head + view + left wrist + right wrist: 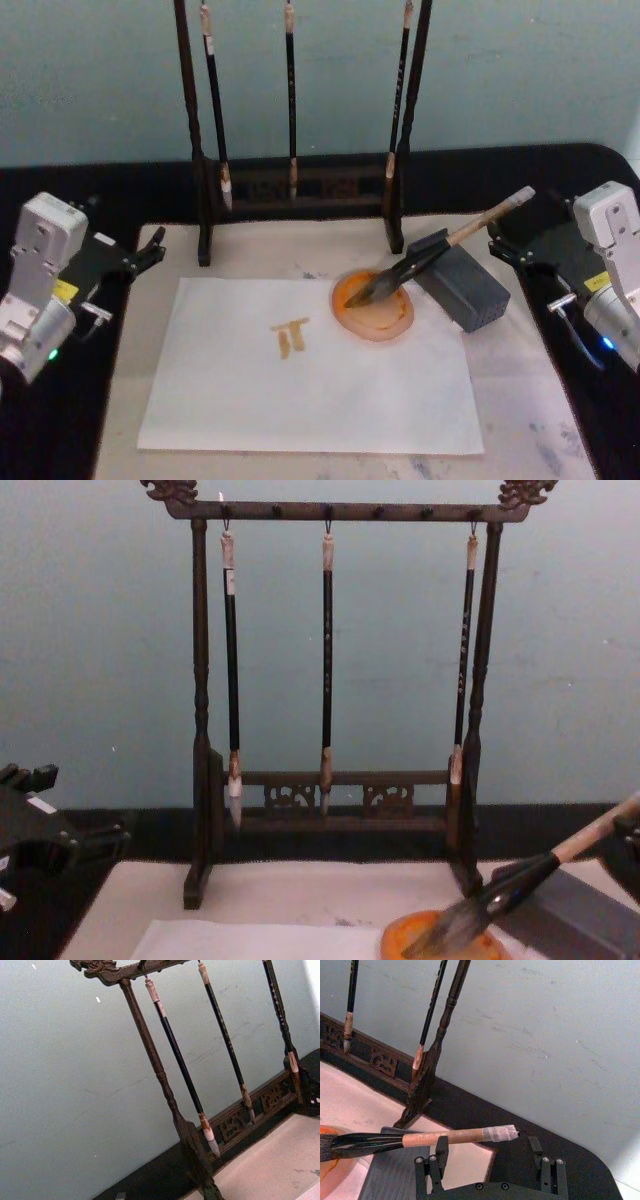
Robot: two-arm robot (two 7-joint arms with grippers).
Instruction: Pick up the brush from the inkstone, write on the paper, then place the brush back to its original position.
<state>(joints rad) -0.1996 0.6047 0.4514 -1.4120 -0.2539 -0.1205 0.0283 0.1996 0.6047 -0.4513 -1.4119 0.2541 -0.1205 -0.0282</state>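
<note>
The brush point(447, 241) lies at a slant, its tan handle propped on the dark grey inkstone point(463, 285) and its bushy tuft resting in an orange dish point(378, 313). The white paper point(300, 385) lies in front of the dish and carries short brown strokes point(290, 337). My right gripper point(503, 247) is open at the table's right side, just short of the handle's end. In the right wrist view the brush point(445, 1136) crosses just beyond the fingers point(440, 1152) of the right gripper point(487, 1149). My left gripper point(147, 250) stays parked and open at the left.
A dark wooden rack point(300, 185) with three thin black-handled brushes point(291, 100) stands behind the paper. A beige felt mat point(520, 400) lies under everything, on a black table point(60, 440). A pale wall closes the back.
</note>
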